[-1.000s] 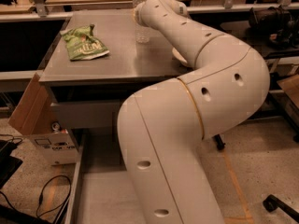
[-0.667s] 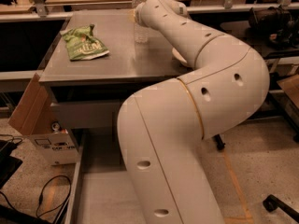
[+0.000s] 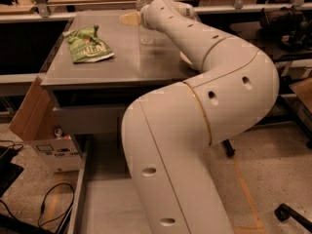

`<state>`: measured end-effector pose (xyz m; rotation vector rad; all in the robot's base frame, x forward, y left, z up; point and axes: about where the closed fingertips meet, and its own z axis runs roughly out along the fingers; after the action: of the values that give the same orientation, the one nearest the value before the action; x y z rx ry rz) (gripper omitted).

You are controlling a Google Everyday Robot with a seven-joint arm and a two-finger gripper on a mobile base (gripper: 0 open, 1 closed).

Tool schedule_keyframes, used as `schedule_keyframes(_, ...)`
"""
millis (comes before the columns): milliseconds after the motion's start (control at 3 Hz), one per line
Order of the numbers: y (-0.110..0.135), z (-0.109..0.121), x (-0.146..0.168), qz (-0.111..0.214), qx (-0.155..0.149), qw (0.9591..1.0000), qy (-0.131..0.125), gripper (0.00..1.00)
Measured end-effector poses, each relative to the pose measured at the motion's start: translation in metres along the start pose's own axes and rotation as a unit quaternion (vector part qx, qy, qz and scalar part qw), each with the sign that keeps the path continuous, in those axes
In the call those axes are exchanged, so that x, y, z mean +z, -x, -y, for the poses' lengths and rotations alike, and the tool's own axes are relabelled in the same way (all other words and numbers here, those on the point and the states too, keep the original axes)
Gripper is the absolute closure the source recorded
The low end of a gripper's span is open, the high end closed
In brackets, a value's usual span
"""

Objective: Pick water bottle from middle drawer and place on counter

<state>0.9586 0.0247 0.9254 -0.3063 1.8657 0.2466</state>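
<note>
The water bottle (image 3: 144,32) is clear with a white cap and stands upright near the middle of the counter (image 3: 112,65). My gripper (image 3: 131,18) is at the bottle, level with its upper half, and its tan tip shows just left of it. The end of my arm hides most of the bottle's middle. The middle drawer (image 3: 105,204) is pulled out low at the front. It is a flat grey tray with a low left wall, mostly hidden behind my arm.
A green snack bag (image 3: 87,45) lies on the counter's left side. A shut drawer with a plain grey front (image 3: 83,118) sits under the counter. A cardboard box (image 3: 29,116) and cables (image 3: 46,204) are on the floor at left. Light wooden tables stand behind and dark ones at right.
My gripper has opened. The bottle stays upright at the same spot on the counter, and my arm holds nearly the same pose over it.
</note>
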Motion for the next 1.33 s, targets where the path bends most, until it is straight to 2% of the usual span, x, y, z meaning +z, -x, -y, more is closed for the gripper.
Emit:
schedule_keyframes(667, 0.007, 0.004, -0.012, -0.011, 0.0, 0.9999, 0.008, 0.0)
schedule_keyframes(1000, 0.022, 0.022, -0.064, -0.038, 0.003, 0.9989, 0.026, 0.0)
schedule_keyframes(1333, 0.044, 0.044, -0.136, -0.041, 0.004, 0.9982, 0.043, 0.0)
